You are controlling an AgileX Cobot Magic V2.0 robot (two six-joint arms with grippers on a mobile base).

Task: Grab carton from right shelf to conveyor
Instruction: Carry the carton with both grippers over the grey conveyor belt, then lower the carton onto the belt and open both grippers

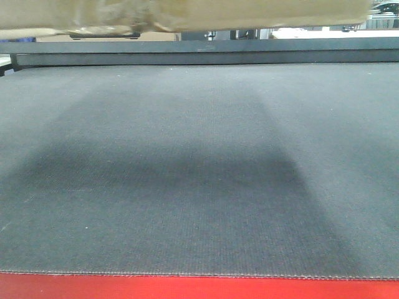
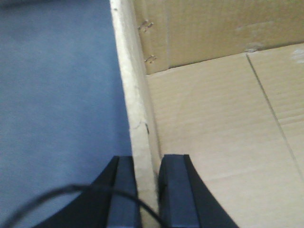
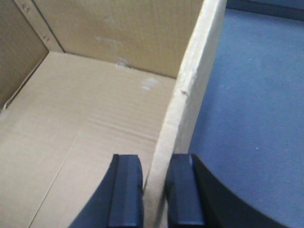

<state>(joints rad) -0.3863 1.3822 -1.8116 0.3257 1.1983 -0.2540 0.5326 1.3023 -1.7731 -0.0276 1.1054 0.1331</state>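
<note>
The left fingers [image 2: 124, 194] are pinching one carton [image 2: 218, 142] wall, the right fingers [image 3: 183, 194] the opposite wall. The conveyor [image 1: 199, 174] is showing beside each outer finger, the carton floor beside each inner one.

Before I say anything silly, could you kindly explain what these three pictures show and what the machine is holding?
This is a robot with two arms. Each arm ends in a two-fingered claw with a small camera at its wrist. The front picture looks out low across the conveyor, a dark grey woven belt with a red front edge. The brown strip along the top of that picture is the carton. It seems to hang above the belt and throws the dark shadow beneath it. The other two pictures look down past each claw. The left claw pinches one side of the open carton, with one finger outside and one inside. The right claw grips the opposite side in the same way. What shows of the carton's inside looks empty, and I see nothing lying on the belt.
</note>
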